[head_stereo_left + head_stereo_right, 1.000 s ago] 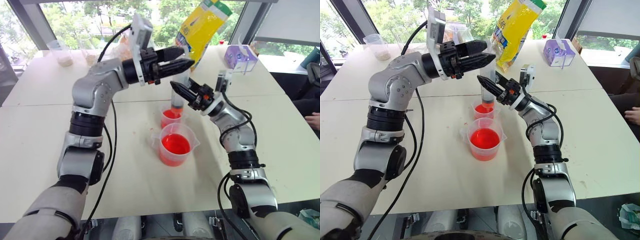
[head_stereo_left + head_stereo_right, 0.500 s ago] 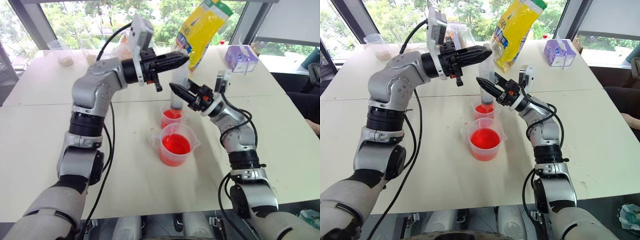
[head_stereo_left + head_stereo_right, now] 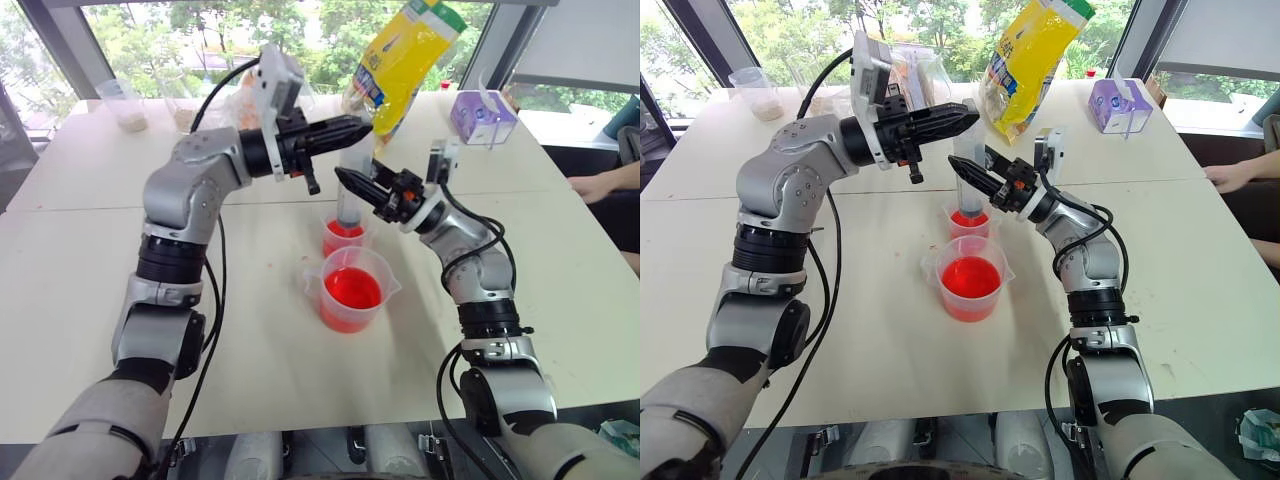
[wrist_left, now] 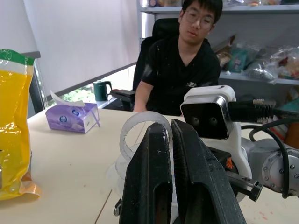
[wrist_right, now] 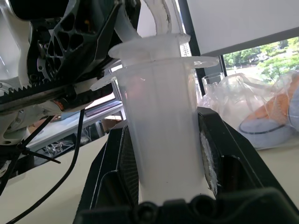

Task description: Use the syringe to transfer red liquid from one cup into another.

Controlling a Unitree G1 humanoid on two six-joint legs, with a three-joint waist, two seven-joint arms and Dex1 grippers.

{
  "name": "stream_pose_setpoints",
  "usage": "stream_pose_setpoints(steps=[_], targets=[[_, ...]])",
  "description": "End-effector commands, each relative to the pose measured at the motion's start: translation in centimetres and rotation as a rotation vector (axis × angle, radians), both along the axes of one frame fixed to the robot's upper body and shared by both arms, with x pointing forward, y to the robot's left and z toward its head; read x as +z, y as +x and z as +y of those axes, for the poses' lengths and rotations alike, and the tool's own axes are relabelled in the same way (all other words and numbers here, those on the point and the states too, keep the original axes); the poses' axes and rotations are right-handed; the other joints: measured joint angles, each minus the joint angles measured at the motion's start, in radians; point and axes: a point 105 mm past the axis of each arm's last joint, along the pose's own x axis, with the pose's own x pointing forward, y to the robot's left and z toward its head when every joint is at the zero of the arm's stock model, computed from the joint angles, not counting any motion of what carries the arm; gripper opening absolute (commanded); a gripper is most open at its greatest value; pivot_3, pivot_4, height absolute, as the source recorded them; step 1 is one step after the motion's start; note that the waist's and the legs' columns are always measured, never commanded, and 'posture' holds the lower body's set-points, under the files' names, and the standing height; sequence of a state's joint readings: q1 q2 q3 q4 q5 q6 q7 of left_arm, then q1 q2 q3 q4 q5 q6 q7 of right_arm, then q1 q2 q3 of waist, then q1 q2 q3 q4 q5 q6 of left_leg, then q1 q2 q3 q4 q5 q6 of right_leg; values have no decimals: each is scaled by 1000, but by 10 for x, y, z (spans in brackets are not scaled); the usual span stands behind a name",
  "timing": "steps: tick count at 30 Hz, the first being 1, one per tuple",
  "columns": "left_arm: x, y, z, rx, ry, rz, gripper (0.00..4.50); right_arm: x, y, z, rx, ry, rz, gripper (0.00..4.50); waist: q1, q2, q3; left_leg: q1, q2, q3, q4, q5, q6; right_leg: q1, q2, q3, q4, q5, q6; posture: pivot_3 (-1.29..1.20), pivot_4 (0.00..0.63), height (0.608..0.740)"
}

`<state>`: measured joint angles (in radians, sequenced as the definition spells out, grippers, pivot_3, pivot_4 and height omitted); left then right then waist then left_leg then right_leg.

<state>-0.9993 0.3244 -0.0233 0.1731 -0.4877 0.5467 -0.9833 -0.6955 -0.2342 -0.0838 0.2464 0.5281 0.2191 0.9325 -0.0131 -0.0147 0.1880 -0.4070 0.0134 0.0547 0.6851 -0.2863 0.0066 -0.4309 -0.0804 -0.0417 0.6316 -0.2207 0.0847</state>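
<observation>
White tabletop (image 3: 120, 290) carries a spouted clear measuring cup (image 3: 352, 290) of red liquid (image 3: 351, 288); at its 12 o'clock, touching, the small cup (image 3: 341, 238) already holds some. Right gripper (image 3: 347, 180) clamps the translucent syringe (image 5: 163, 135) upright over it; left gripper (image 3: 362, 124), pinched shut, presses the ringed plunger (image 4: 140, 133). Emptying seems underway.

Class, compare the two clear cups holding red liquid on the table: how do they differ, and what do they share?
The measuring cup is wider and has a pouring spout; the small cup is narrower and has one too. The measuring cup stands nearer the robot with nothing in it but liquid; the small cup sits just behind it with the syringe standing upright in it. Both are clear plastic, upright, and hold red liquid.
</observation>
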Motion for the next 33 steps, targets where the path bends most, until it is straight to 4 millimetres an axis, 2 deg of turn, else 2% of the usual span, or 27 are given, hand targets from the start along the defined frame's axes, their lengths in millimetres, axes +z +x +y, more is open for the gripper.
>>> stream_pose_setpoints(steps=[1,5,10,13,15,19,20,21,27,33], targets=[[-22,-4,-10,-30,80,35,33,63,-15,0,24,84,-206,1390,0,0,0,0,0,0,0,0,0,0,0,0,0,0,0,0,150,740],[-22,-4,-9,-30,79,36,33,66,-15,-1,23,92,-207,1390,0,0,0,0,0,0,0,0,0,0,0,0,0,0,0,0,150,740],[-7,-1,-1,-9,40,33,33,55,-13,3,37,77,-175,1390,0,0,0,0,0,0,0,0,0,0,0,0,0,0,0,0,150,740],[4,1,5,8,8,36,987,48,-14,5,45,68,-159,1390,0,0,0,0,0,0,0,0,0,0,0,0,0,0,0,0,150,740],[10,2,10,24,-3,26,1808,46,-14,7,51,64,-151,1390,0,0,0,0,0,0,0,0,0,0,0,0,0,0,0,0,150,740],[21,4,26,71,-27,-1,3883,43,-13,7,54,63,-138,1390,0,0,0,0,0,0,0,0,0,0,0,0,0,0,0,0,150,740],[24,4,31,83,-31,-9,4255,42,-13,7,54,63,-136,1390,-4,0,0,0,0,0,0,0,0,0,0,0,0,0,0,0,150,740],[26,3,36,92,-34,-18,4437,42,-13,7,54,65,-134,1390,-5,0,0,0,0,0,0,0,0,0,0,0,0,0,0,0,150,740],[35,-9,70,127,-42,-31,4437,41,-10,6,48,71,-122,1390,-3,0,0,0,1,0,-1,0,0,-1,0,0,0,0,0,0,150,740],[22,-24,84,123,6,1,4437,45,-9,3,39,79,-124,1390,2,0,0,0,1,0,-1,0,0,-1,0,0,0,0,0,0,150,740]])
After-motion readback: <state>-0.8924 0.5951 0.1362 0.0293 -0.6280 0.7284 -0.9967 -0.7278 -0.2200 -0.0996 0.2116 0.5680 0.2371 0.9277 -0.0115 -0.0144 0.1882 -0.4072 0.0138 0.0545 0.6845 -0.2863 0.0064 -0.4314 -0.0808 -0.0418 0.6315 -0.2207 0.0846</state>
